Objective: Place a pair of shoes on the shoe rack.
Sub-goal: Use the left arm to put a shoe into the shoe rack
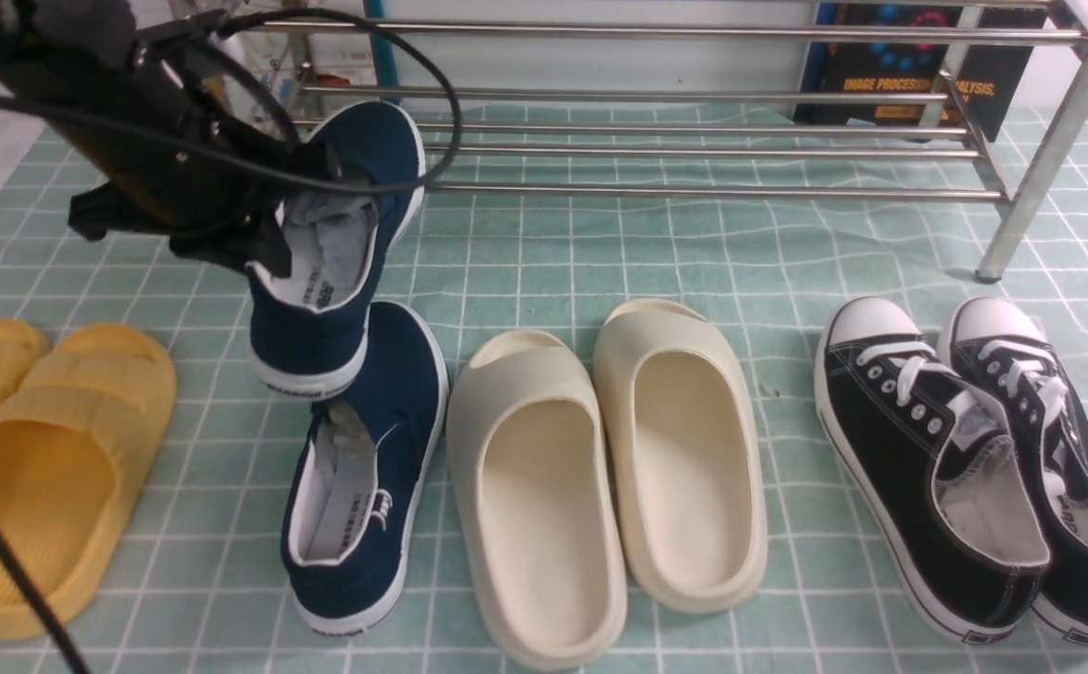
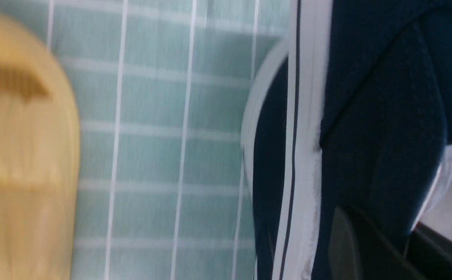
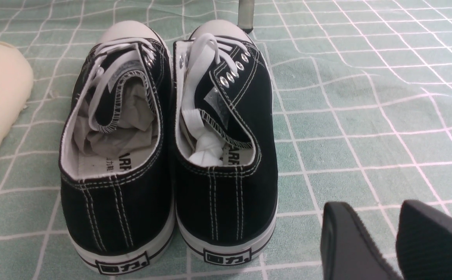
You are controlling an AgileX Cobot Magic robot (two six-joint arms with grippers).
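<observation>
On the front view we locate the shoe rack (image 1: 694,94) at 12 o'clock, standing on the checked cloth (image 1: 741,243). The left gripper (image 1: 286,220) is clamped on the lifted navy shoe (image 1: 319,328) at 10 o'clock. It grips the collar wall, and the left wrist view shows one dark finger (image 2: 360,245) pressed against the canvas. This shoe hangs clear of the cloth, heel low and toe raised toward the rack's left end; we cannot tell whether the toe touches the bars. Its opening holds grey stuffing paper (image 1: 329,229). The second navy shoe (image 1: 394,393) lies flat on the cloth at 7 o'clock, just below the lifted one, with the same kind of paper inside it. The cream slides (image 1: 535,487) sit side by side at 6 o'clock, the yellow slides (image 1: 66,440) at 8 o'clock. The black sneakers (image 1: 890,440) stand at 4 o'clock, touching each other, the left one stuffed with crumpled paper (image 3: 113,132), the right one with its laces tucked inside. The right gripper (image 3: 389,229) hovers near their heels, jaws slightly apart and gripping nothing.
</observation>
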